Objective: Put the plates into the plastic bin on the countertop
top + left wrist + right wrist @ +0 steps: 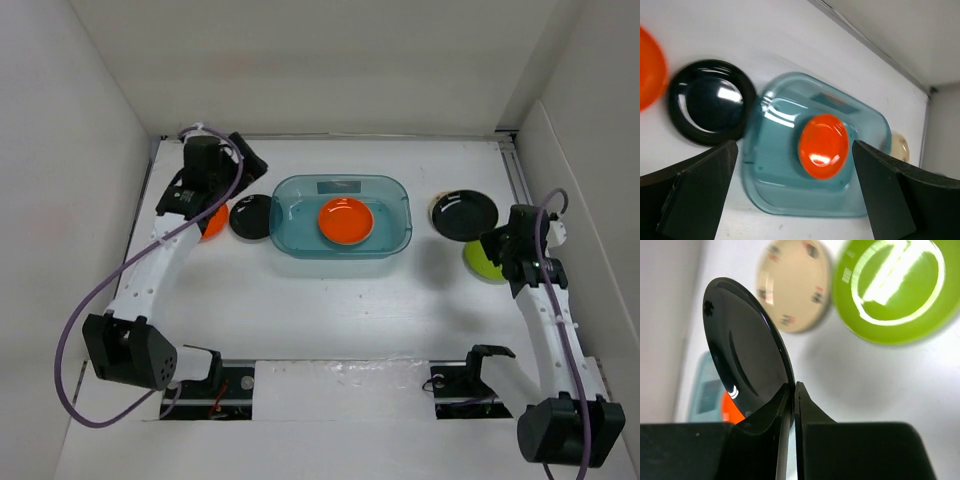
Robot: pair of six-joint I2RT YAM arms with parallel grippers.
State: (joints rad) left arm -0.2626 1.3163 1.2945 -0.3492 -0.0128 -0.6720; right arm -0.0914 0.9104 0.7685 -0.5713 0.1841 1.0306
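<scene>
right pincer (pixel 792 390) has a black plate (pixel 745 355) pinched by the rim, plastic bin (pixel 405 215) sits off to its left on the surface (pixel 330 300), left pincer (pixel 794 145) hangs open and empty

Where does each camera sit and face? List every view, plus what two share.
Top external: overhead from behind, looking down at the plastic bin; left arm, right arm show.
Left wrist: behind the open left hand, facing the bin and resting black plate.
Right wrist: behind the right hand, shut on the held black plate, facing beige plate, green plate.
Shared: top and left wrist see the orange plate in the bin.
</scene>
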